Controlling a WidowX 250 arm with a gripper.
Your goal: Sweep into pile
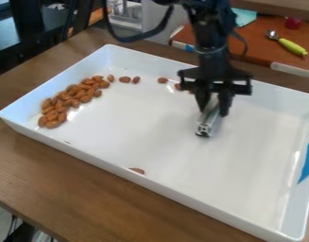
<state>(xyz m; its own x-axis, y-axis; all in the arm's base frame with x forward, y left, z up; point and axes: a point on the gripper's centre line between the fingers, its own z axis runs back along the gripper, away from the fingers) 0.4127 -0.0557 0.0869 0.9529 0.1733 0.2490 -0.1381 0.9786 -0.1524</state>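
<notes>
The end effector (pixel 214 105), right of centre, grips a metal bar (pixel 209 121); keep it low in the tray (pixel 144 142) and sweep slowly left, so upper-centre stray almonds (pixel 163 80) join the upper-left pile (pixel 72 97).

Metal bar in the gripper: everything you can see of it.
Metal bar: silvery, straight, with grooves along its length and a dark-looking profiled end. It's pinched between the fingers of the gripper, which hide part of it. Held at a slant, the dark end is lowest and nearest the camera. It's over the right half of the white tray, well away from the main pile of almonds. Can't tell whether its low end touches the tray floor.
</notes>
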